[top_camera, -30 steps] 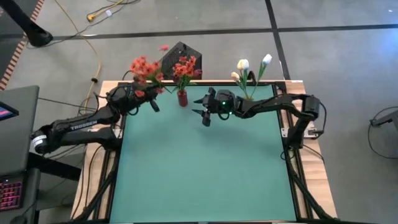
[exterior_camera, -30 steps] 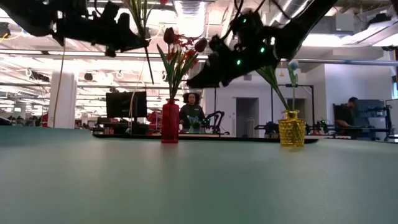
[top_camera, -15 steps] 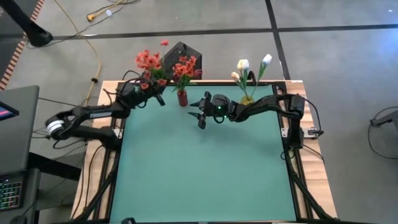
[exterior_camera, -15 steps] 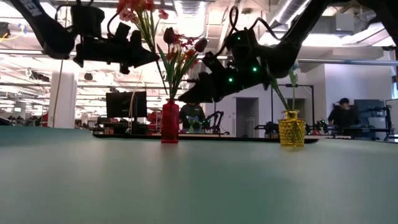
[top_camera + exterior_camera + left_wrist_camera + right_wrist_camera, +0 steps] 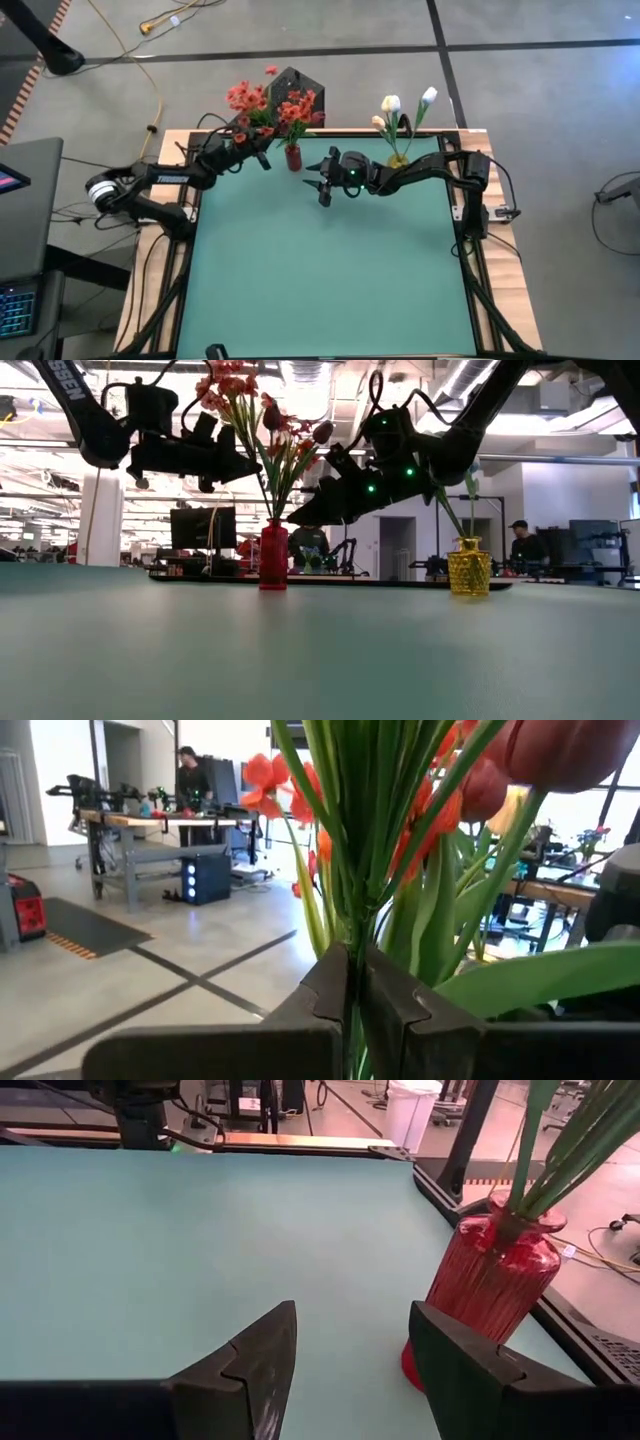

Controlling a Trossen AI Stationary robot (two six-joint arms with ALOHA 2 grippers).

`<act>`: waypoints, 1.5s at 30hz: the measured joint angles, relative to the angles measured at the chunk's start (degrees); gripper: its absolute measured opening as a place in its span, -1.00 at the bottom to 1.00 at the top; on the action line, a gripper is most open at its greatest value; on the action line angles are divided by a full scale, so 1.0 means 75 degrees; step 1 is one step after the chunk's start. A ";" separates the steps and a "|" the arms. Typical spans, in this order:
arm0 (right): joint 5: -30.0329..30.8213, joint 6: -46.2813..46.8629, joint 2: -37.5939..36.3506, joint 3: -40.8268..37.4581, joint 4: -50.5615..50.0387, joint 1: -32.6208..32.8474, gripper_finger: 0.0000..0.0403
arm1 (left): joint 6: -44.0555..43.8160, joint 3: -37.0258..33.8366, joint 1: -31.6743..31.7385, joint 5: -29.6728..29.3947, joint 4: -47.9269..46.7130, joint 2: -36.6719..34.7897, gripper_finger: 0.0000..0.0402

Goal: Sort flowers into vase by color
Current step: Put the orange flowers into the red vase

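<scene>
Left gripper (image 5: 262, 160) is up in the air at about 11 o'clock on the green table (image 5: 330, 280), just left of the red vase (image 5: 292, 157). My left wrist view shows its fingers (image 5: 325, 995) pinched tight on a green stem of the red-orange flower (image 5: 243, 98); the blooms sit above and behind the gripper, overhanging the table's far edge. In the low view the stem (image 5: 247, 435) slants down toward the vase mouth, tip not clearly inside, can't tell.

Red vase stands upright near the far edge at roughly 12 o'clock, already carrying a bunch of red flowers (image 5: 298, 108), dark red buds (image 5: 272, 417) among them in the low view.

Right gripper (image 5: 322, 185) hovers off the mat just right of the red vase, at about 12–1 o'clock. Fingers (image 5: 255, 1360) stand wide apart, nothing between them; right wrist view has the red vase (image 5: 490, 1275) close ahead, beside one finger, not touching.

Yellow vase (image 5: 469, 567) is at about 1 o'clock near the far edge, upright, holding the white tulips (image 5: 392, 104). Right arm runs across in front of it.

Beyond the table a person (image 5: 520, 540) stands at a bench in the room behind.
</scene>
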 joint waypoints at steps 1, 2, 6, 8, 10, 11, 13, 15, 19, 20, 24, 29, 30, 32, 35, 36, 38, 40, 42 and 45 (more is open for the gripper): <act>0.0000 -0.0008 0.0000 0.0000 0.0009 0.0000 0.10 | -0.0016 0.0000 0.0000 -0.0001 0.0012 0.0054 -1.00; 0.0001 -0.0008 0.0000 0.0000 0.0011 0.0000 0.10 | -0.0018 0.0003 0.0000 -0.0005 0.0013 0.0110 -1.00; 0.0006 -0.0008 0.0000 0.0000 0.0040 -0.0006 0.10 | -0.0040 0.0016 0.0000 -0.0026 0.0024 0.0511 -1.00; 0.0006 -0.0008 0.0000 0.0000 0.0049 -0.0043 0.10 | -0.0143 0.0090 0.0000 -0.0024 0.0035 0.0781 -1.00; 0.0006 -0.0006 0.0000 0.0000 0.0038 -0.0081 0.10 | -0.0155 0.0215 -0.0003 0.0010 0.0026 0.1052 -1.00; 0.0006 -0.0002 0.0000 0.0000 0.0034 -0.0103 0.10 | -0.0158 0.0291 -0.0012 0.0043 0.0028 0.1191 -1.00; 0.0012 0.0044 0.0000 0.0000 0.0036 -0.0150 0.10 | -0.0166 0.0452 -0.0015 0.0164 0.0019 0.1463 -1.00; 0.0017 0.0074 0.0000 0.0000 0.0034 -0.0193 0.10 | -0.0214 0.0592 -0.0017 0.0191 0.0003 0.1720 -1.00; 0.0017 0.0073 0.0000 0.0000 0.0006 -0.0216 0.10 | -0.0233 0.0772 -0.0020 0.0197 -0.0021 0.2091 -1.00; 0.0017 0.0073 0.0000 0.0000 -0.0001 -0.0216 0.10 | -0.0233 0.0787 -0.0022 0.0200 -0.0027 0.2140 -1.00; 0.0015 0.0067 0.0000 0.0000 -0.0018 -0.0213 0.10 | -0.0184 0.0796 -0.0063 0.0209 -0.0109 0.2166 -1.00; 0.0016 0.0052 0.0000 0.0000 -0.0015 -0.0216 0.10 | -0.0038 0.0800 -0.0142 0.0231 -0.0504 0.2157 -1.00; 0.0016 0.0047 0.0000 0.0000 -0.0014 -0.0216 0.10 | 0.0016 0.0804 -0.0159 0.0233 -0.0582 0.2157 -1.00; 0.0017 0.0047 0.0000 0.0000 -0.0015 -0.0216 0.10 | 0.0049 0.0804 -0.0166 0.0256 -0.0626 0.2157 -1.00; 0.0015 0.0050 0.0000 0.0000 -0.0015 -0.0216 0.10 | 0.0049 0.0804 -0.0166 0.0258 -0.0623 0.2157 -1.00; 0.0015 0.0050 0.0000 0.0000 -0.0015 -0.0216 0.10 | 0.0049 0.0804 -0.0166 0.0261 -0.0625 0.2157 -1.00; 0.0015 0.0050 0.0000 0.0000 -0.0017 -0.0216 0.10 | 0.0051 0.0804 -0.0166 0.0261 -0.0637 0.2157 -1.00; 0.0015 0.0050 0.0000 0.0000 -0.0017 -0.0216 0.10 | 0.0043 0.0804 -0.0164 0.0261 -0.0635 0.2156 -0.99; 0.0015 0.0050 0.0000 0.0000 -0.0018 -0.0216 0.10 | 0.0017 0.0800 -0.0164 0.0263 -0.0663 0.2115 -0.96; 0.0015 0.0053 0.0000 0.0000 -0.0021 -0.0216 0.10 | 0.0049 0.0794 -0.0163 0.0271 -0.0724 0.2007 -0.87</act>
